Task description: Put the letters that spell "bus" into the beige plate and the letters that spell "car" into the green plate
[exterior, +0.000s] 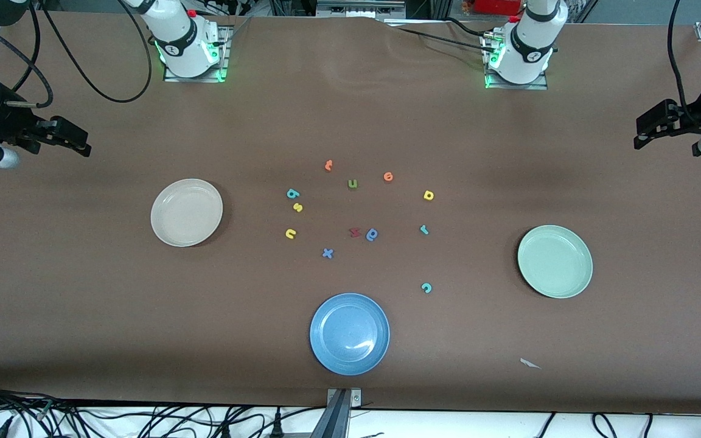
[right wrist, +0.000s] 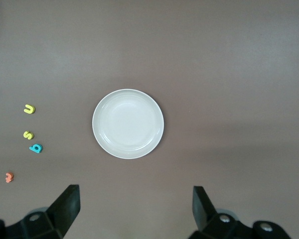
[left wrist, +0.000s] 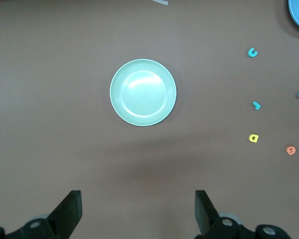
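The beige plate (exterior: 186,212) (right wrist: 128,124) lies empty toward the right arm's end. Beside it on the table lie the teal "b" (exterior: 292,194), yellow "s" (exterior: 297,207) and yellow "u" (exterior: 290,233). The green plate (exterior: 555,261) (left wrist: 143,92) lies empty toward the left arm's end. The yellow "a" (exterior: 428,195), teal "r" (exterior: 424,229) and teal "c" (exterior: 426,288) lie between it and the table's middle. My right gripper (exterior: 84,146) (right wrist: 135,199) hangs open high above the table near the beige plate. My left gripper (exterior: 639,137) (left wrist: 138,204) hangs open high near the green plate. Neither holds anything.
A blue plate (exterior: 349,333) sits nearest the front camera. Among the letters lie two orange ones (exterior: 328,165) (exterior: 388,176), an olive "u" (exterior: 352,184), a red letter (exterior: 355,232), a blue rounded letter (exterior: 372,234) and a blue "x" (exterior: 327,253). A paper scrap (exterior: 530,364) lies near the front edge.
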`<action>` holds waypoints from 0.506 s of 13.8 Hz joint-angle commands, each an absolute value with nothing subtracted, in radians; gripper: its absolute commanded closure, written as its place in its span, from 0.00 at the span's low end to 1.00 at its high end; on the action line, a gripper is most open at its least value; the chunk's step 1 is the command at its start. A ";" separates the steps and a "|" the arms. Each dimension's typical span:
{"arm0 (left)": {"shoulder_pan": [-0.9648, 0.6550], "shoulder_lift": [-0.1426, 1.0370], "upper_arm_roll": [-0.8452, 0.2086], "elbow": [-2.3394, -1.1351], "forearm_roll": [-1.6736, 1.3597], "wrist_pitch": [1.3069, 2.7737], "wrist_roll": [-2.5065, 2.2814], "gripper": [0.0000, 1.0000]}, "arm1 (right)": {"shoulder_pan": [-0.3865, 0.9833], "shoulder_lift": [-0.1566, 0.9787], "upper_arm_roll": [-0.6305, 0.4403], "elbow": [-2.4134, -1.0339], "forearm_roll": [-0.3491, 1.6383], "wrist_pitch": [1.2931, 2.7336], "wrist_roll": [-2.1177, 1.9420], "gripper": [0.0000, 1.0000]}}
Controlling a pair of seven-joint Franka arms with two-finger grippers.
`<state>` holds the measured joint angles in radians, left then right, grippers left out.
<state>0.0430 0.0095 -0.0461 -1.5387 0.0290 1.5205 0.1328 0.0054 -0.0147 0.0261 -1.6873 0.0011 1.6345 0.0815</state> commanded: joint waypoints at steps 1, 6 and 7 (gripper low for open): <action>0.040 0.005 -0.046 -1.532 0.052 1.516 0.152 0.00 | 0.003 -0.015 0.029 -1.678 0.012 1.620 0.083 0.00; 0.041 0.005 -0.044 -1.532 0.052 1.519 0.152 0.00 | 0.005 -0.015 0.029 -1.678 0.012 1.620 0.075 0.00; 0.041 0.006 -0.044 -1.531 0.052 1.519 0.152 0.00 | 0.005 -0.015 0.029 -1.678 0.011 1.620 0.074 0.00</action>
<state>0.0430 0.0095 -0.0450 -1.5387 0.0290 1.5205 0.1328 0.0055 -0.0147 0.0263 -1.6873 0.0011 1.6335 0.0815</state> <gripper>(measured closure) 0.000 0.000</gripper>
